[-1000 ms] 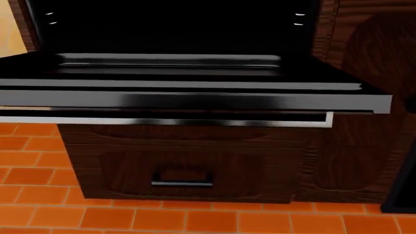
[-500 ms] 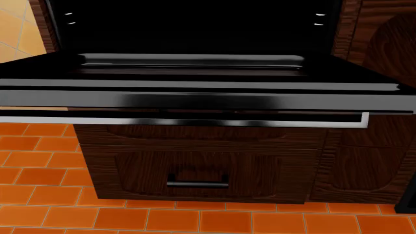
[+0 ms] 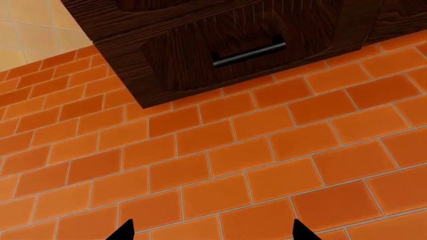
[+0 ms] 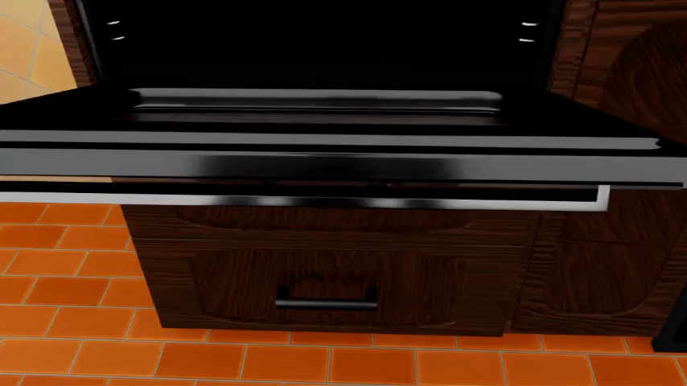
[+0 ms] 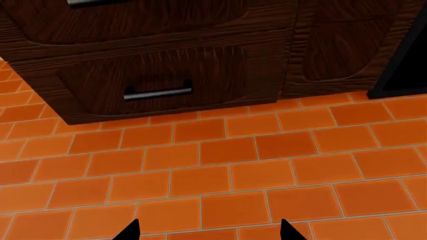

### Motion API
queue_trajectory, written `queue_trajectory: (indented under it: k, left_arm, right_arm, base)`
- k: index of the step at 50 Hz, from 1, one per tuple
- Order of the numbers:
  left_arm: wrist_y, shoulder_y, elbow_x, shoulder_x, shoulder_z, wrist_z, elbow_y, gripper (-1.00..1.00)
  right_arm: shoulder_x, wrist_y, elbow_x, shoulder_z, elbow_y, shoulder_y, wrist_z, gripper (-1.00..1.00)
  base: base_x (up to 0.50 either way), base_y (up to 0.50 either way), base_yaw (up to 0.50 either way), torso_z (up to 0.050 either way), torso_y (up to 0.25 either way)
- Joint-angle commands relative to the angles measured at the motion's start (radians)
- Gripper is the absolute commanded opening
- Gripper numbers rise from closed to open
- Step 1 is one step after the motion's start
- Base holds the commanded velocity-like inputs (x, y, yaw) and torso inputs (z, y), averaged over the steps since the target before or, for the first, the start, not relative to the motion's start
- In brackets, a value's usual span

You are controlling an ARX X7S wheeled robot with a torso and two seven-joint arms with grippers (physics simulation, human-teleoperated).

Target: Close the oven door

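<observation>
One oven door (image 4: 322, 165) hangs flat open, with one bar handle (image 4: 322, 200); one wooden drawer (image 4: 322, 277) sits at 6 o'clock. Left gripper (image 3: 210, 232) and right gripper (image 5: 208, 231) are spread, empty, over orange tiles (image 5: 227, 175).

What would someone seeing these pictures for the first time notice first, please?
The wide glossy black oven door hangs open and flat across the head view, its long silver bar handle along the near edge and the dark oven cavity behind. Below sits a brown wooden drawer front with a short black handle, above a bright orange tiled floor.
</observation>
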Motion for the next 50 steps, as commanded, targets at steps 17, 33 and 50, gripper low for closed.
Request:
queue_trajectory:
  k: [17,33,50]
  left_arm:
    - [0.001,0.004,-0.001,-0.004,0.014,-0.008,0.011,1.0]
    - [0.017,-0.001,-0.002,-0.002,0.021,-0.005,-0.009,1.0]
    - [0.011,0.003,-0.01,-0.008,0.022,-0.009,0.005,1.0]
  right_arm:
    - [0.004,-0.004,0.01,-0.004,-0.004,0.0,0.008,1.0]
    - [0.006,-0.015,0.013,-0.009,0.003,0.002,0.003,1.0]
    - [0.01,-0.015,0.017,-0.014,-0.011,-0.004,0.01,1.0]
  base:
    - [0.0,0.0,0.0,0.0,0.0]
    - [0.02,0.0,0.0,0.0,0.0]
    - [0.22,0.0,0.0,0.0,0.0]
